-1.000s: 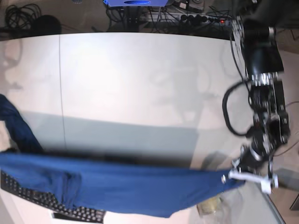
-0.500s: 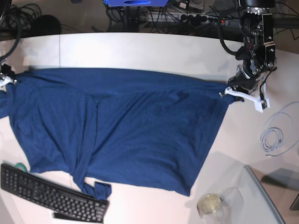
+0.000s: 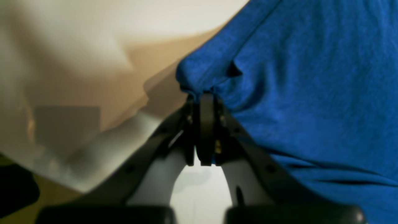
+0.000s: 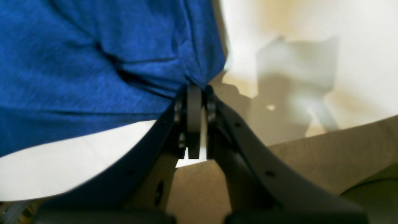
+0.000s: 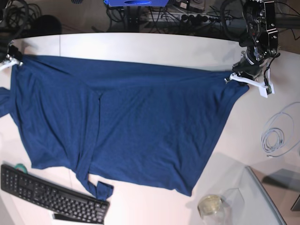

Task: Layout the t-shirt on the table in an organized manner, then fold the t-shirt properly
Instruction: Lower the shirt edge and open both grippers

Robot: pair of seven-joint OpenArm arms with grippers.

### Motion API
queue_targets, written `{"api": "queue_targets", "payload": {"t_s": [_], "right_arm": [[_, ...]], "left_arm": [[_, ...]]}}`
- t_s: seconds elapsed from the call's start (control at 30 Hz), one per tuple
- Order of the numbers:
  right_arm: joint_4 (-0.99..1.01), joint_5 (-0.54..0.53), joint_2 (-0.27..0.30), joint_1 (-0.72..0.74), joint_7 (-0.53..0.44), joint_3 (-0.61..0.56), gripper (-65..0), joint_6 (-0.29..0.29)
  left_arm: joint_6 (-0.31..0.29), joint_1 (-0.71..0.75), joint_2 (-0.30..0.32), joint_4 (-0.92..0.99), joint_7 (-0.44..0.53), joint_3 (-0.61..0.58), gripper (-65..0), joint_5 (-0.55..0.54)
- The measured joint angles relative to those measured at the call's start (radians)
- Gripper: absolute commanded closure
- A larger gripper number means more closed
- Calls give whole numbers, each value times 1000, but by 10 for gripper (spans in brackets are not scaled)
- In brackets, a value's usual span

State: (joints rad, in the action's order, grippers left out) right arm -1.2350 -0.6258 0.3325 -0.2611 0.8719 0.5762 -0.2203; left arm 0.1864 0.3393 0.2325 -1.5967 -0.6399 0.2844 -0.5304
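T-shirt (image 5: 140,126) spread on table (image 5: 140,47) (corners pinched by both jaws)

Left arm (image 5: 258,28), upper right of the base view: black housing with exposed metal fittings and black cable loops. Left gripper (image 5: 233,78): black fingers and a white bracket (image 5: 248,83), long and flat, ending in a squared tab. In the wrist views, each gripper (image 3: 202,96) shows matte black curved finger arms with small round holes and brass-coloured fasteners. Right gripper (image 4: 194,90): same black construction; white bracket at the upper left edge of the base view
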Motion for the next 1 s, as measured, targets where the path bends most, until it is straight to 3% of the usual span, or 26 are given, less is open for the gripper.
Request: {"api": "queue_targets", "payload": {"t_s": [0.27,0.47,0.57,0.8,1.0], "right_arm": [[6,-2,1,3,-15,0,0,0],[5,-3,-1,0,-5,0,-234,0],[-16,-2,-35,0,7,69,-266,0],[-237,3,-73,-76,13,158,-270,3],[-272,10,-70,-34,17,156,-266,1]], "left_arm": [[0,46,-21,-129,0,3,0,3],[0,77,-27,-144,-1,2,0,4],[0,88,-28,-143,0,2,0,3],[3,133,-37,-145,-3,80,-211,0],[4,148,-52,-147,-4,235,-242,0]]}}
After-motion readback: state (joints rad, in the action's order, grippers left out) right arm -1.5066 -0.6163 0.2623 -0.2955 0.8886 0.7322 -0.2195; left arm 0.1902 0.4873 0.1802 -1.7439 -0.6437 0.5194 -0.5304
